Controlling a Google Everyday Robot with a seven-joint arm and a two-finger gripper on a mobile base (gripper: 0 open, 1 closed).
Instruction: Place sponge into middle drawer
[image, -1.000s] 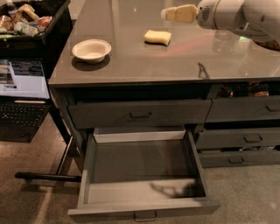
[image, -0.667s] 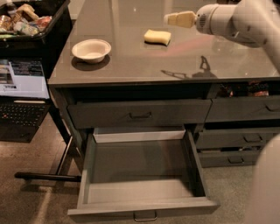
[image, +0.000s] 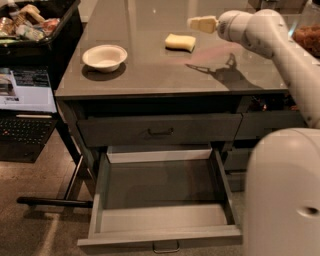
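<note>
The pale yellow sponge (image: 180, 42) lies on the grey countertop (image: 150, 70), toward the back middle. My gripper (image: 202, 23) hangs above the counter, just right of and slightly above the sponge, pointing left, apart from it. The middle drawer (image: 160, 200) is pulled wide open below the counter, its light grey interior bare, a small metal bar handle on its front edge. The shallower top drawer (image: 160, 131) above it is closed.
A white bowl (image: 104, 56) sits on the counter's left side. A black bin of packaged items (image: 30, 22) and a laptop (image: 25, 107) stand to the left. My arm's large white body (image: 282, 192) fills the lower right. Narrower drawers (image: 270, 122) are at right.
My arm has swung left and nearer the camera; the gripper now sits closer to the sponge. The view has not shifted, but my arm's body now fills the lower right.
</note>
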